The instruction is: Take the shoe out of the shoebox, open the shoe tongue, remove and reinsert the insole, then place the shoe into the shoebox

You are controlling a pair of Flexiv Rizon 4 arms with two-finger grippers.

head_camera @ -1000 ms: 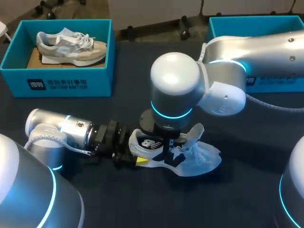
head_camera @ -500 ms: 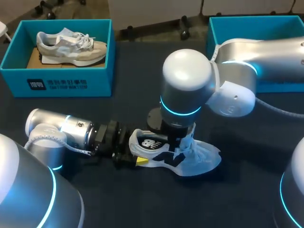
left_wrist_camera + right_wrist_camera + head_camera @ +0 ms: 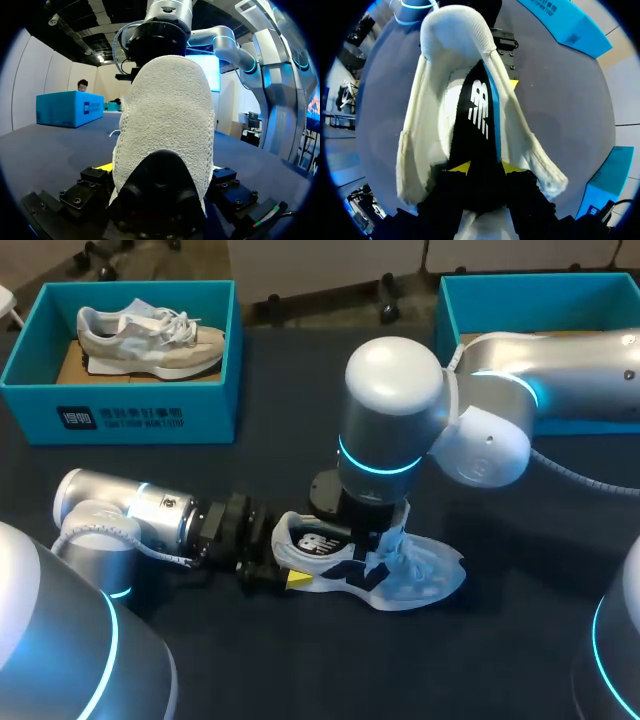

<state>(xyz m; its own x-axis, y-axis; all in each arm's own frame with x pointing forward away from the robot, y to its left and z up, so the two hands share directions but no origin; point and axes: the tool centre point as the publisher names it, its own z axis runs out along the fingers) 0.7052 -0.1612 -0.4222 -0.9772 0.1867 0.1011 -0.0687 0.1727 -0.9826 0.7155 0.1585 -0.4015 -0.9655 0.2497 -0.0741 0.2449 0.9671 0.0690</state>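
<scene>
The shoe [image 3: 425, 575] lay on its sole on the worktop [image 3: 300, 670]. Its long axis ran from the heel, on the left arm's side, to the toe, on the right arm's side. The heel was gripped by the left claw [image 3: 285, 562], whose fingers were pressed against it from both sides, so the shoe was pinned in place. The right claw [image 3: 487, 169] was set down from above into the shoe's opening, toe-ward of the heel. Its yellow tips appeared to be parted around the fore part of the black insole [image 3: 479, 107] (a blue edge of it was seen along one side). The insole was aligned with the shoe's length, its far end seated in the heel cup, ahead of the right claw.

The step in hand was judged to be the removal of the insole. A pull up and out of the shoe by the right arm would be called for, with the left arm serving only as an anchor. What looked like the tongue [image 3: 400, 538], bunched with the laces just beside the right claw on the shoe's toe side, was judged the likeliest thing to snag.

Well apart from the shoe, beyond its heel end, a blue shoebox [image 3: 120, 410] held a second shoe [image 3: 150, 335]. Another shoebox [image 3: 530, 280] stood beyond the shoe's toe end, partly hidden by the right arm.
</scene>
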